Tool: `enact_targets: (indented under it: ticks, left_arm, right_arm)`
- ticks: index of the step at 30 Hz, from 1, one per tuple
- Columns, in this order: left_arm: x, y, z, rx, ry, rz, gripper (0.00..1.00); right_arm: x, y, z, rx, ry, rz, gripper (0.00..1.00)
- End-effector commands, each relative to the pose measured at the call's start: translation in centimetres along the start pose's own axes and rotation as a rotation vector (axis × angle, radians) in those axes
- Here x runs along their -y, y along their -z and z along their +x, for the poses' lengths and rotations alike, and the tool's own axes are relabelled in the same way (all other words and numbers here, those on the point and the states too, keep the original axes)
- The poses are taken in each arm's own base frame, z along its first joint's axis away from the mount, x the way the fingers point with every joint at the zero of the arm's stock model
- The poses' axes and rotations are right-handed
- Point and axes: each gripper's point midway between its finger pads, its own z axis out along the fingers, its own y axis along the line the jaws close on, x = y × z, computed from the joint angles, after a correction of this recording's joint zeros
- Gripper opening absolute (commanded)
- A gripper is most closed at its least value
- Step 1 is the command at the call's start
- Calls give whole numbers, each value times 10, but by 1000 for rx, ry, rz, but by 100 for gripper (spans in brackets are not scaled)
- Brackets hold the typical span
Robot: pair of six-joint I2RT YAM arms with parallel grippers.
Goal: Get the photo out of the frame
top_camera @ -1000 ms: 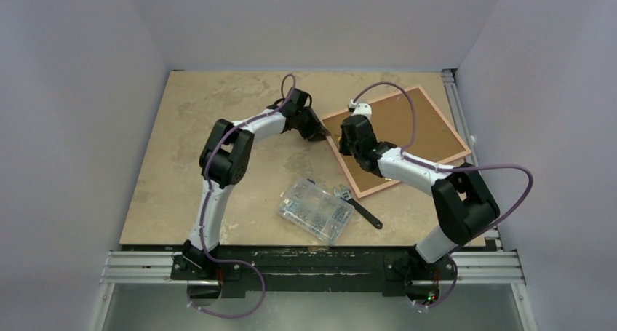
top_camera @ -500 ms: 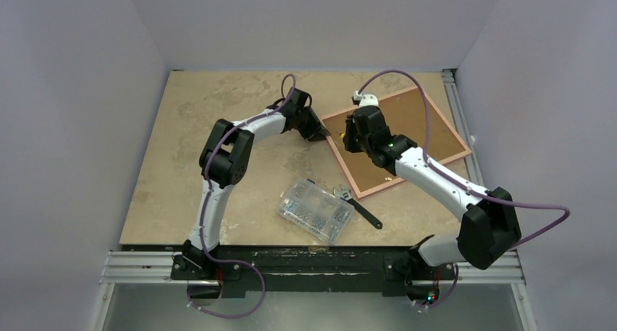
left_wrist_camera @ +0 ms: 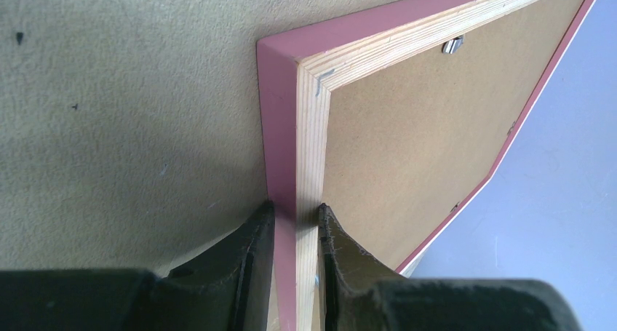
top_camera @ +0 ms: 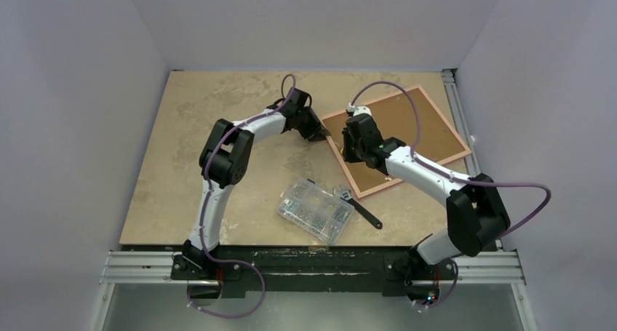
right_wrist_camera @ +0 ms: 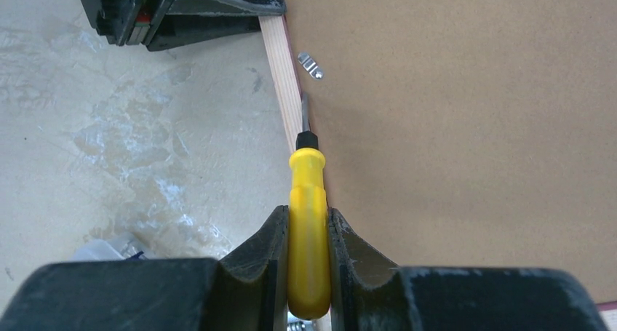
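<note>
Frame [top_camera: 431,131] was found lying back-up on the far right part of the bench [top_camera: 204,127], turned at a slant to the bench edges. Its brown fibreboard back faced upward, bordered by a pale wooden rim and a thin pink outer edge. A small metal turn clip [right_wrist_camera: 311,65] was noted on the back, just beside the rim on the side nearest the left arm.

Left pincer [left_wrist_camera: 297,214] was seen closed on the frame's rim a short way along from its leftmost corner, one finger against the pink outer face and the other on the inner side against the wood.

Right pincer [right_wrist_camera: 308,218] was seen clamped on the yellow handle of a screwdriver [right_wrist_camera: 309,178], which was held above the same side of the frame. The blade was pointed along the seam between wooden rim and fibreboard, its tip near the turn clip but apart from it. Whether the tip was touching the frame could not be told.

Nearer the arm bases, well apart from the frame's far side, a clear screw box [top_camera: 316,210] was recorded on the bench, with a black-handled wrench [top_camera: 361,206] just beside it on the right
</note>
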Motion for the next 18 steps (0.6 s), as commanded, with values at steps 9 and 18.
enact_targets:
  ticks: [9, 18]
  left_arm:
    - [-3, 2, 14, -55, 3, -6, 0]
    - [-4, 3, 14, -50, 3, -11, 0]
  right_arm:
    - [8, -23, -14, 56, -29, 88, 0]
    - [29, -19, -18, 58, -24, 226, 0]
